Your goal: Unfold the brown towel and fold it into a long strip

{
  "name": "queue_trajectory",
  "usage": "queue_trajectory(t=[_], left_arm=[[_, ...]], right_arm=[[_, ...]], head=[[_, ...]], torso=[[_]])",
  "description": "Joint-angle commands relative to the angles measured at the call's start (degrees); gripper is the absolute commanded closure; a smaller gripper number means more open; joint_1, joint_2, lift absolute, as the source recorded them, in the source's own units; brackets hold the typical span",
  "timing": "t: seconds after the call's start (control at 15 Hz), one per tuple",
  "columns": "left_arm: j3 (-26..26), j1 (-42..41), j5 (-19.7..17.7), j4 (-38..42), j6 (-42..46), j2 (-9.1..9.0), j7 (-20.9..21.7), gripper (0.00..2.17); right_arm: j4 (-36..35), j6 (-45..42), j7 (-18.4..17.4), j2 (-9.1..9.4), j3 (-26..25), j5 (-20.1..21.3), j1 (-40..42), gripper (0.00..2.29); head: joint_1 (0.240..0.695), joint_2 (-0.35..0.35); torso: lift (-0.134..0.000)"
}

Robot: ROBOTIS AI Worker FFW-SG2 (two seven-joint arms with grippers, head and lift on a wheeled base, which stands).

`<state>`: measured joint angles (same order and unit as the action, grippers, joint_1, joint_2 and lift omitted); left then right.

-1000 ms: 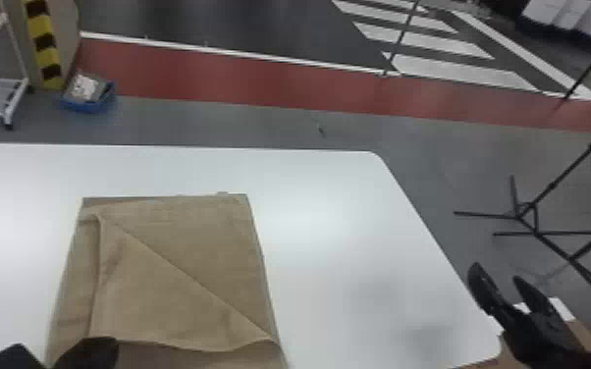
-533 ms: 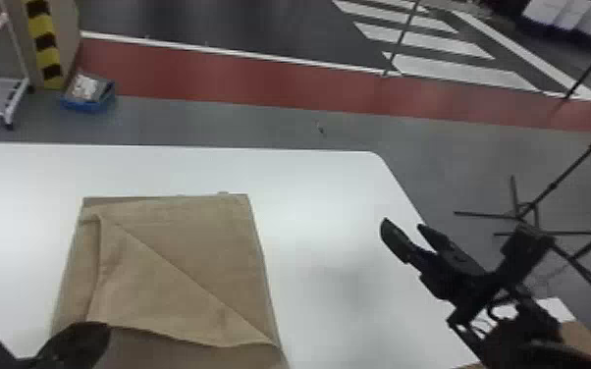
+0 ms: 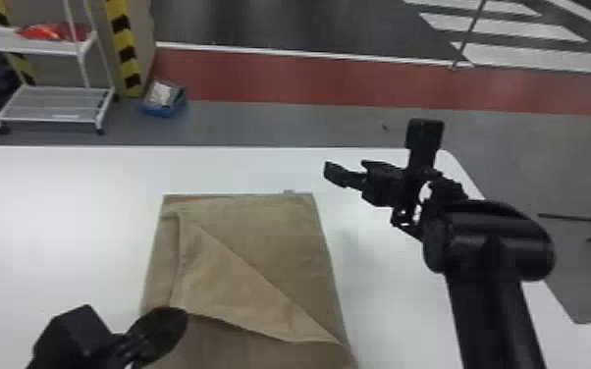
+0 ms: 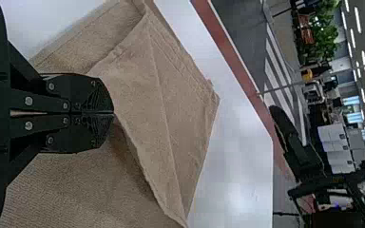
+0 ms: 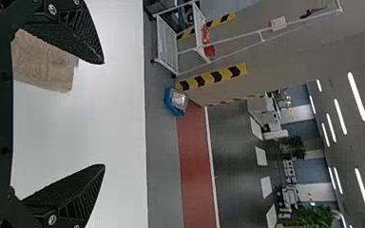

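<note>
In the head view the brown towel [image 3: 280, 255] lies folded on the white table, with a loose flap slanting across its top layer. My left gripper [image 3: 157, 338] is over the towel's near left part; in the left wrist view the left gripper [image 4: 114, 113] is shut, its tips at the flap's edge of the towel [image 4: 157, 109]. Whether cloth is pinched between them I cannot tell. My right gripper [image 3: 343, 171] hangs beyond the towel's far right corner, above the table. Seen from the right wrist, the right gripper [image 5: 103, 114] stands wide open, with part of the towel [image 5: 45, 61] near one finger.
The white table [image 3: 64, 211] extends on both sides of the towel, its far edge running behind it. On the floor beyond are a white cart [image 3: 54, 105] and a blue bin [image 3: 162, 103]. A black tripod leg [image 3: 574, 217] stands at the right.
My right arm has swung in from the right edge, over the table toward the towel's far right corner. The left gripper has shifted slightly, and the towel's near flap edge has risen a little.
</note>
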<state>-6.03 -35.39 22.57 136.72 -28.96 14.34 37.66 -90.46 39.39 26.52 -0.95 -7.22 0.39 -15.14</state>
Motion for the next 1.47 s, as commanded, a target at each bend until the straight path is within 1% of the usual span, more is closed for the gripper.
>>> queue_trajectory(t=[0.0,0.07,0.13,0.33,0.47,0.53,0.6,0.8,0.87,0.93,1.07,1.2,1.27,1.4], left_arm=[[0.2,0.1,-0.4,-0.5,0.0,0.42,0.0,1.31],[0.1,0.7,-0.7,-1.0,0.0,0.6,0.0,1.31],[0.0,1.4,-1.2,-1.5,0.0,0.77,0.0,1.32],[-1.8,4.3,-2.4,-3.7,-0.2,1.83,0.2,1.32],[-2.3,5.4,-3.2,-4.5,-0.2,2.53,0.2,1.31],[-2.3,5.7,-3.5,-4.7,-0.4,2.88,0.2,1.31],[-2.5,5.9,-3.7,-4.9,-0.4,3.06,0.2,1.31],[-3.1,6.4,-3.9,-5.0,-0.5,3.5,0.2,1.31],[-3.3,6.5,-3.9,-5.1,-0.5,3.76,0.2,1.31],[-3.5,6.7,-4.0,-5.1,-0.5,4.03,0.3,1.31],[-3.7,7.2,-4.6,-5.2,-0.5,4.55,0.3,1.32],[-3.8,7.6,-5.0,-5.4,-0.7,4.82,0.4,1.31],[-3.9,7.6,-5.0,-5.4,-0.7,4.82,0.4,1.31],[-3.8,7.8,-5.2,-5.6,-0.7,4.99,0.3,1.31]], right_arm=[[11.3,-1.1,-0.2,0.25,5.2,2.3,-7.5,0.13],[14.8,-1.3,-0.2,0.6,6.4,3.1,-9.6,0.13],[17.5,-1.3,-0.2,0.69,7.7,4.3,-11.1,0.13],[21.4,1.5,-0.9,0.95,8.9,8.0,-13.3,0.15],[22.5,4.9,-0.8,0.95,9.0,8.8,-13.6,0.18],[22.6,6.8,-0.8,0.87,9.9,9.5,-13.6,0.19],[23.0,6.8,-0.7,0.95,10.6,10.2,-13.7,0.22],[24.4,7.3,-0.2,0.95,12.8,10.5,-15.1,0.29],[24.9,7.7,-0.2,0.95,13.6,11.4,-15.5,0.29],[25.8,7.9,-0.2,1.0,14.2,12.4,-16.1,0.35],[27.3,8.7,-0.1,1.0,14.3,13.0,-16.8,0.44],[27.9,9.3,-0.1,1.0,14.6,14.1,-16.9,0.47],[27.9,9.3,0.1,1.0,14.6,14.4,-16.9,0.6],[27.8,9.3,0.4,1.0,14.4,14.4,-16.4,0.94]], head=[[0.695,-0.116],[0.695,-0.071],[0.695,-0.052],[0.695,-0.024],[0.695,-0.031],[0.695,-0.037],[0.695,-0.042],[0.695,-0.044],[0.695,-0.04],[0.695,-0.037],[0.695,-0.035],[0.695,-0.041],[0.695,-0.043],[0.695,-0.047]], torso=[[-0.123],[-0.123],[-0.123],[-0.123],[-0.123],[-0.123],[-0.123],[-0.123],[-0.123],[-0.123],[-0.123],[-0.123],[-0.123],[-0.123]])
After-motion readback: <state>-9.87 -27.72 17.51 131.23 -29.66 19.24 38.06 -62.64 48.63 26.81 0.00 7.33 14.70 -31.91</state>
